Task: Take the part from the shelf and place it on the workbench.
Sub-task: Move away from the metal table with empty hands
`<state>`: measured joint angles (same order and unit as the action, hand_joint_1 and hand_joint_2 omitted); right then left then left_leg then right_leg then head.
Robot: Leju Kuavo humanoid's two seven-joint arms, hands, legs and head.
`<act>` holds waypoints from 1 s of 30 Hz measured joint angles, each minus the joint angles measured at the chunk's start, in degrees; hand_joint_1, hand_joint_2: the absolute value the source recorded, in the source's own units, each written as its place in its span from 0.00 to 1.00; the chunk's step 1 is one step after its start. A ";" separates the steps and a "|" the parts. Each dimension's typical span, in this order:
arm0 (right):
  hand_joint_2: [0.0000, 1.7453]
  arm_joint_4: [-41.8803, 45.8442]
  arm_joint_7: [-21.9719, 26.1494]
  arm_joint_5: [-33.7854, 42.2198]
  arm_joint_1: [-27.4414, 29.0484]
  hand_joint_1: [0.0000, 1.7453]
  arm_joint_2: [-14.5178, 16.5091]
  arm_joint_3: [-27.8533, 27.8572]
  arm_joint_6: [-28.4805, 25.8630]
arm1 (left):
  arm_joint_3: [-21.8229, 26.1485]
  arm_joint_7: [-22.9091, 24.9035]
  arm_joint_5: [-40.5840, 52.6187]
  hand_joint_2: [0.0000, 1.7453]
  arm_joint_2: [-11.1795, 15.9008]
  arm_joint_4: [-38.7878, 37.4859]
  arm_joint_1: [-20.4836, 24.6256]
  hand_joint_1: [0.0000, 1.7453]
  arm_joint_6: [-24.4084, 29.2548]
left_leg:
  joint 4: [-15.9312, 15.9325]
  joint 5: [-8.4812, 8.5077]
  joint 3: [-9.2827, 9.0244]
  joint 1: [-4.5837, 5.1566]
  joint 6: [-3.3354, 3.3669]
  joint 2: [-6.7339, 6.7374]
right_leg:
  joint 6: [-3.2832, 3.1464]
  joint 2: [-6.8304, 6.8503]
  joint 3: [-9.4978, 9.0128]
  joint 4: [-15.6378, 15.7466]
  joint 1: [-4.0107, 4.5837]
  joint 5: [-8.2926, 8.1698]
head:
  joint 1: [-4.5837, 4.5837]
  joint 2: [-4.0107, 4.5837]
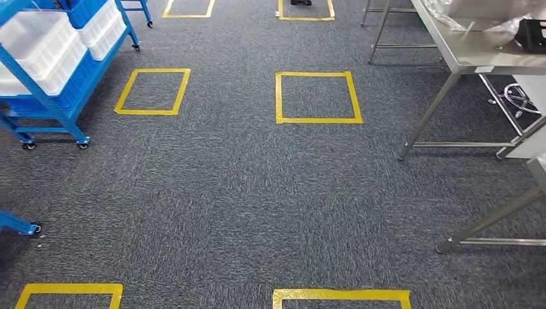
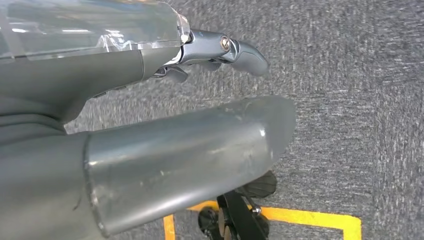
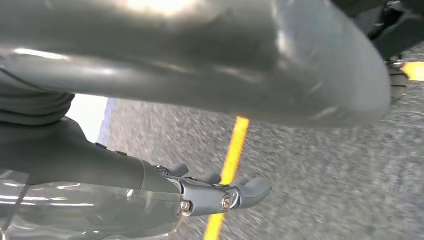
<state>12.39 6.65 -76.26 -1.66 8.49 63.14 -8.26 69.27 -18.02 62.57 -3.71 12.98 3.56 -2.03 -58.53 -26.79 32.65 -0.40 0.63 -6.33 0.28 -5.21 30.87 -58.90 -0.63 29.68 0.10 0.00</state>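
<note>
The head view looks down on grey carpet (image 1: 244,193) marked with yellow tape squares (image 1: 318,97). At the far left stands a blue wheeled shelf (image 1: 55,96) carrying white bins (image 1: 40,48) on tilted tiers; what lies inside the bins cannot be made out, so the part itself cannot be located. At the far right is a stainless-steel counter (image 1: 476,55) on thin metal legs, with crumpled clear plastic (image 1: 476,16) and a black object (image 1: 533,33) on its top. The shelf and the counter stand well apart, with open carpet and tape squares between them. In the left wrist view the left hand (image 2: 200,75) hangs over the carpet, its thick grey thumb (image 2: 200,155) extended and its darker fingers (image 2: 245,52) stretched out apart from the thumb, holding nothing. In the right wrist view the right hand (image 3: 200,150) is likewise over carpet beside a yellow tape line (image 3: 232,150), thumb (image 3: 250,65) and fingers (image 3: 240,192) spread apart, with nothing between them.
</note>
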 joint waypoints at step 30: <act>0.00 -0.11 -0.61 -0.34 0.11 0.00 0.11 -0.13 1.16 | 0.39 0.43 2.04 0.00 -0.32 0.00 -0.79 0.00 0.07 | 0.81 0.16 -0.89 0.08 -0.13 0.30 | 0.43 0.58 -0.03 -0.37 -0.63 -0.17 | 0.05 0.01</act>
<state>12.28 6.04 -76.60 -1.54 8.60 63.01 -7.10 69.66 -17.59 64.61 -4.03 12.98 2.78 -1.96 -57.72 -26.63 31.76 -0.32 0.50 -6.02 0.71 -4.63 30.84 -59.27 -1.26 29.51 0.15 0.01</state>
